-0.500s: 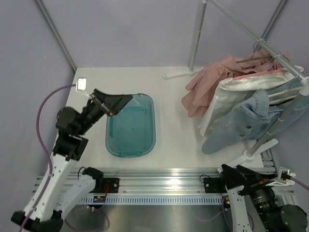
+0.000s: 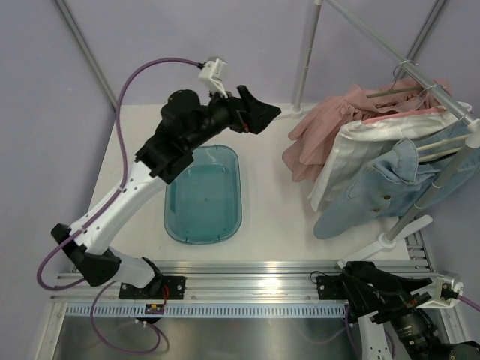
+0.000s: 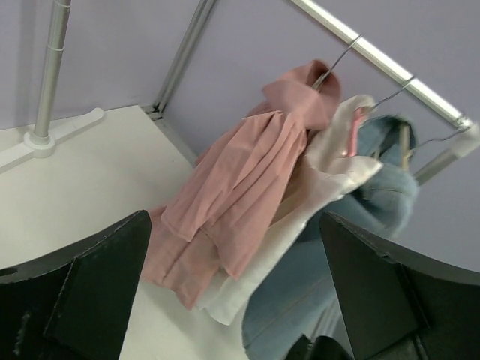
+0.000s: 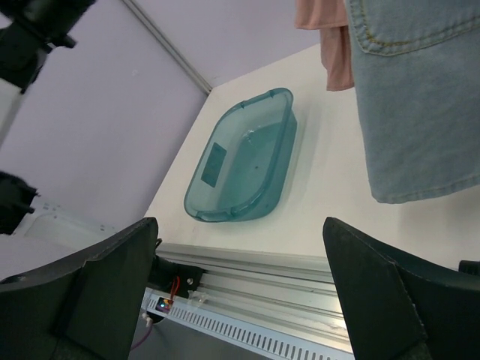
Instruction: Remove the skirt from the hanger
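Skirt of white satin-like cloth (image 2: 352, 157) hangs on a pale pink hanger (image 3: 352, 124) from the silver metal clothes rail (image 2: 442, 94), well to the right of the translucent teal plastic tub (image 2: 166, 210) on the white worktop (image 2: 270, 187). It appears to be the middle one of three garments there. A dusty-pink cloth garment (image 2: 322, 127) hangs on the side nearer the tub, and a light blue denim garment with buttons (image 2: 382, 187) on the side farther from it. The three overlap, and their lower edges trail toward the worktop. The rail slopes across the far right corner on two white-footed posts.

Left fingers (image 2: 262, 116) are raised above the worktop just past the tub's far end, pointing right toward the clothes but well apart from them. The two black fingers are spread as wide as they go and hold nothing. Seen from the left wrist, they frame the pink garment and the white skirt behind it, with the denim showing farther back. A purple cable loops from the white-and-black left arm, which stretches over the tub's left side.

Right fingers (image 2: 386, 286) are held high above the near edge of the worktop, to the near right of the tub, beside the aluminium mounting rail (image 2: 247, 281). They too are fully spread and empty. The right wrist view looks across at the tub, with the stitched denim hem hanging in the upper right and a strip of pink cloth beside it — the skirt does not show from that side.
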Robot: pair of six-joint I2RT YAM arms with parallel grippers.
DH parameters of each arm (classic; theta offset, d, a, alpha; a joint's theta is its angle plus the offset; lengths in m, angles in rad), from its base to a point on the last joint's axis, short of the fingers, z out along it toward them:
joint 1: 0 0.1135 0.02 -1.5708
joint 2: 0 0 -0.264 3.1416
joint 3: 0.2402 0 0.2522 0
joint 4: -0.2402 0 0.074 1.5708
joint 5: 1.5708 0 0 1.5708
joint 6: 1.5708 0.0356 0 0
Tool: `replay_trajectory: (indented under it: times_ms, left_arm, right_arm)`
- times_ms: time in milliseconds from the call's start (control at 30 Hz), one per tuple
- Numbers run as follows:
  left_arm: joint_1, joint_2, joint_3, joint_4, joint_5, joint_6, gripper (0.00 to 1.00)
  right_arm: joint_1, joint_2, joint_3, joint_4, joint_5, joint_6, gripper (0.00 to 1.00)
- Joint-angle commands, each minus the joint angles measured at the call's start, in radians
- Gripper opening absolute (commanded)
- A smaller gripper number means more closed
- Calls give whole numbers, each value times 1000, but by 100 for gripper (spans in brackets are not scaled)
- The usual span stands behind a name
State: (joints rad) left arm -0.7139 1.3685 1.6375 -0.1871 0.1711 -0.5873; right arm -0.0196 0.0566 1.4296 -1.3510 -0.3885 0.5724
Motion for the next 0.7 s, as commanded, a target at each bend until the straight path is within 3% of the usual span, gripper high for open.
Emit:
replay_trajectory:
  times_ms: [0,100,300,667]
  left_arm:
    - [-85,92,100,14,-162,167,99]
    - [-116,177,159,50,-243,257,99]
    - [-122,337,310,90,-223,314,99]
    - [-124,455,383,259,88,328,99]
  right_arm:
    - [-3,38,31,-287,-67,15,99]
    - [-3,48,46,-287,-85,27,99]
    - [-3,42,91,-287,-113,53,100]
    - [-3,61,129,-286,-115,73,100]
